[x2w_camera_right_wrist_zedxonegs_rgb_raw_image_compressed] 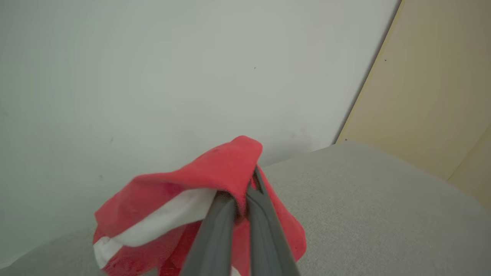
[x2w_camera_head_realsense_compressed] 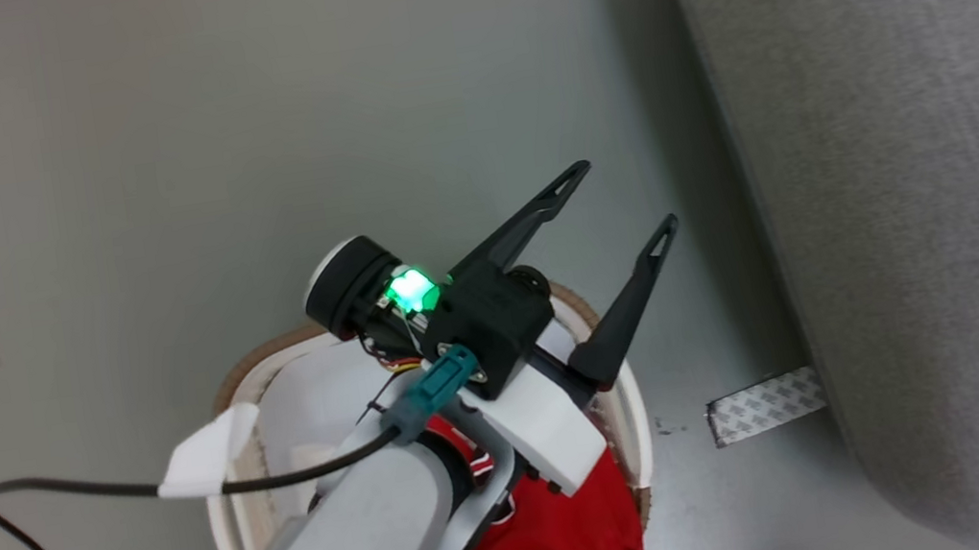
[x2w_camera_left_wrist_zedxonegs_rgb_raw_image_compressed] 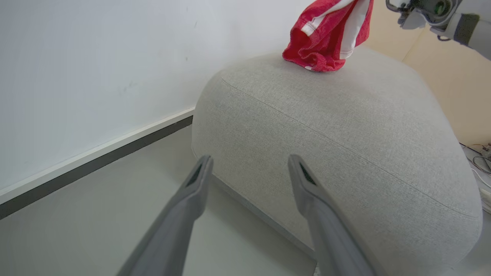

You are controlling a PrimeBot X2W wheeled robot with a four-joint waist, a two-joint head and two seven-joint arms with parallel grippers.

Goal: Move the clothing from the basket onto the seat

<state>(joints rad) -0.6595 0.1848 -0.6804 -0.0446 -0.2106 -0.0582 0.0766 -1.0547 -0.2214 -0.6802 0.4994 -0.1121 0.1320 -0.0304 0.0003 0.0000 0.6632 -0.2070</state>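
**One side loose, the other clenched**

My left gripper [x2w_camera_head_realsense_compressed: 622, 201] is level, with fingers spread wide and empty just beyond the basket [x2w_camera_head_realsense_compressed: 227, 387], where red fabric [x2w_camera_head_realsense_compressed: 550, 547] overlaps the right rim. Further right, my right gripper [x2w_camera_right_wrist_zedxonegs_rgb_raw_image_compressed: 242, 199] is clenched on the red jersey [x2w_camera_right_wrist_zedxonegs_rgb_raw_image_compressed: 215, 168], whose lower folds touch the top of the grey sofa [x2w_camera_left_wrist_zedxonegs_rgb_raw_image_compressed: 345, 126].

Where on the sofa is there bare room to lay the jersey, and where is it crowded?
The seat is bare grey fabric from the jersey down to its rounded near edge, and sideways toward the beige wall. It is crowded where the right gripper pinches the jersey.
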